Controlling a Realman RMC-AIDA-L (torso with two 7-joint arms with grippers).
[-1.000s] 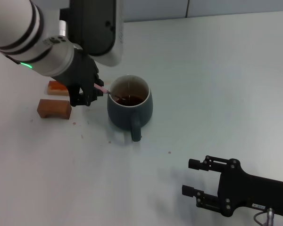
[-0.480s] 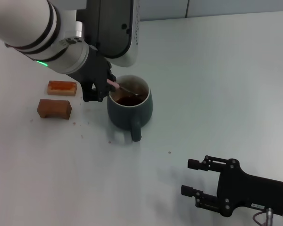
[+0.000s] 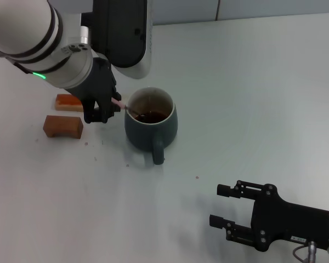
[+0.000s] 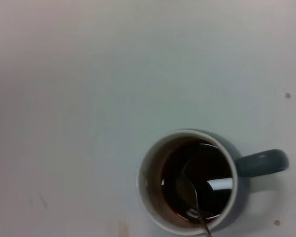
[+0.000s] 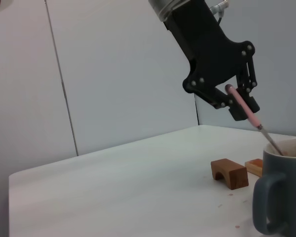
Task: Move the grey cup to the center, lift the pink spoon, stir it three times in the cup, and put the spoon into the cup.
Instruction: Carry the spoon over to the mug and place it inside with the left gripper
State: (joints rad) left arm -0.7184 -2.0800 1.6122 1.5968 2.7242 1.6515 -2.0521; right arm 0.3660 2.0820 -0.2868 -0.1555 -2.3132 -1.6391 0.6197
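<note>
The grey cup [image 3: 151, 125] stands mid-table with dark brown liquid inside and its handle toward me. It also shows in the left wrist view [image 4: 187, 181] and the right wrist view [image 5: 282, 195]. My left gripper [image 3: 105, 108] is just left of the cup's rim, shut on the pink spoon [image 3: 118, 103]. The spoon slants down over the rim, its metal bowl [image 4: 186, 187] in the liquid. The right wrist view shows the pink handle [image 5: 243, 106] clamped in the left gripper [image 5: 237, 101]. My right gripper [image 3: 226, 207] is open and empty near the front right.
Two brown rectangular blocks lie left of the cup: one [image 3: 62, 126] nearer me and one [image 3: 67, 102] partly behind the left gripper. Small crumbs dot the white table [image 3: 252, 93] around the cup.
My left gripper has swung back to the left with the spoon, after moving right half a second ago. The spoon's bowl has stayed in the cup. The right arm has not moved.
</note>
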